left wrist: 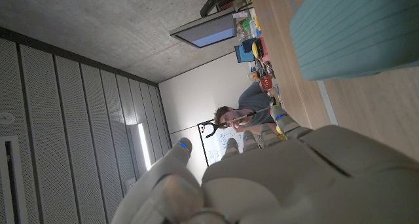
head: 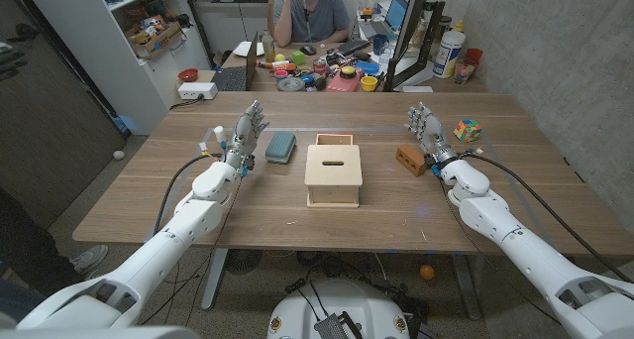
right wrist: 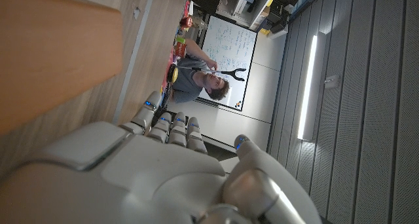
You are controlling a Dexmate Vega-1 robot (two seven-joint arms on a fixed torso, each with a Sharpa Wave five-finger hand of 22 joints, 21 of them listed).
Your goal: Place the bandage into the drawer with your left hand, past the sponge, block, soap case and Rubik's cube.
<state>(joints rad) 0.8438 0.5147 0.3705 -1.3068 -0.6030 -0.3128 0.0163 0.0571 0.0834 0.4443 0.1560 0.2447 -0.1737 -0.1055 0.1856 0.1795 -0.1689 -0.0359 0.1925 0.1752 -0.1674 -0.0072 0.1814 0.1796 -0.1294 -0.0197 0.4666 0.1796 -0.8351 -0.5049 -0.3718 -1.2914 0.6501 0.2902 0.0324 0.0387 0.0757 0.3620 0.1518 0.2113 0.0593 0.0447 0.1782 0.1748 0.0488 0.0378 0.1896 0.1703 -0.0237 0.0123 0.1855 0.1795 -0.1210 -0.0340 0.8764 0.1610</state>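
Head view: wooden table (head: 297,220) w/ a light wooden box (head: 333,174) at centre, slot in its lid, its drawer (head: 335,140) pulled open on the far side. Teal soap case (head: 281,147) lies left of the box, just beside the left hand (head: 245,136), which stands w/ fingers spread, holding nothing. A small white item (head: 217,134), possibly the bandage, sits at that hand's outer side; too small to tell for sure, and contact w/ the hand can't be judged. Right of the box, a brown block (head: 410,160) lies just beside the right hand (head: 428,136), fingers apart, nothing held. Rubik's cube (head: 468,131) sits further right, near the far edge. A person (head: 309,12) sits at a cluttered desk behind the table. Left wrist view: palm of left hand (left wrist: 281,178) in the foreground, teal soap case (left wrist: 357,31) close ahead on the wood; person (left wrist: 245,116) beyond. Right wrist view: palm of right hand (right wrist: 157,178), fingers extended, brown block (right wrist: 55,54) close by; person (right wrist: 196,83) and a whiteboard (right wrist: 229,50) behind.
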